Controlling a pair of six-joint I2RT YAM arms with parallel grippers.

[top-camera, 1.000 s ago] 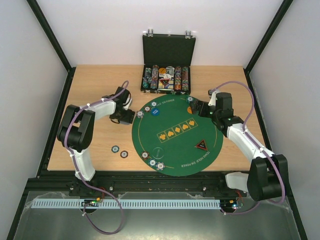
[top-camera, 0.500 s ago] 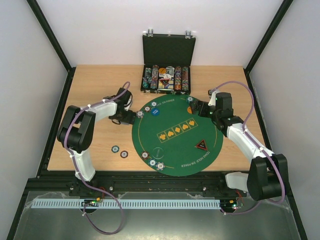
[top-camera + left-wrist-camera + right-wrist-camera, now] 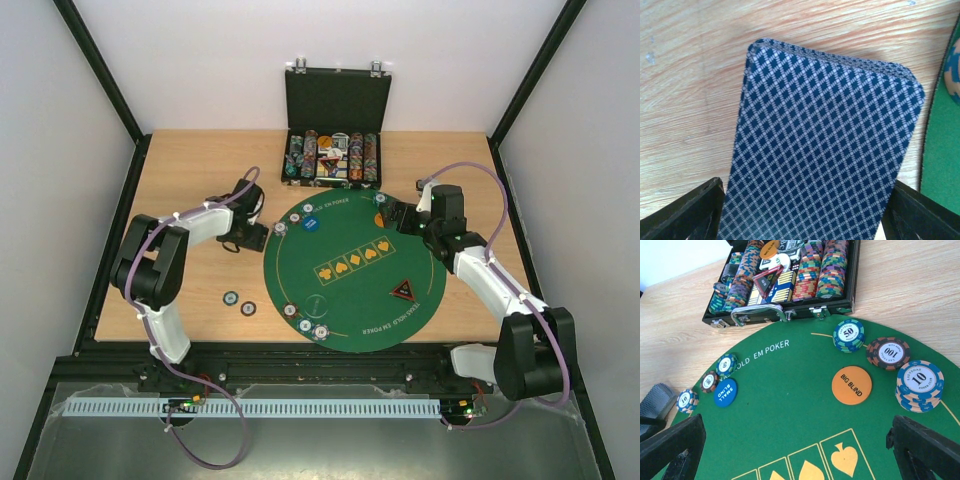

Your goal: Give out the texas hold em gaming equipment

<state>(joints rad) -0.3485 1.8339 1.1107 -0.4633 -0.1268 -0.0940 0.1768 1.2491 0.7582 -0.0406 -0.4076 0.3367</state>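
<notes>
Viewed from my remote station, the green felt mat anchors the table. Just off the mat's left rim, the left arm's jaws straddle a deck of blue-diamond-backed playing cards lying flat on the wood, one black finger close by each long edge. I cannot tell whether they press on it. The right arm's jaws stand wide and hold nothing, hovering over the mat's far-right edge. Below them, on the felt near that edge, sit an orange Big Blind button, a stack of 50 chips, a 100 chip and a stack of 10 chips. A blue Small Blind button and three small chip stacks lie at the mat's far-left edge. The black-and-red triangular marker rests on the mat's right side. Three more chips dot its near-left rim, and two loose chips lie on the wood off the mat's near-left. The open black case stands beyond the mat's far edge.
</notes>
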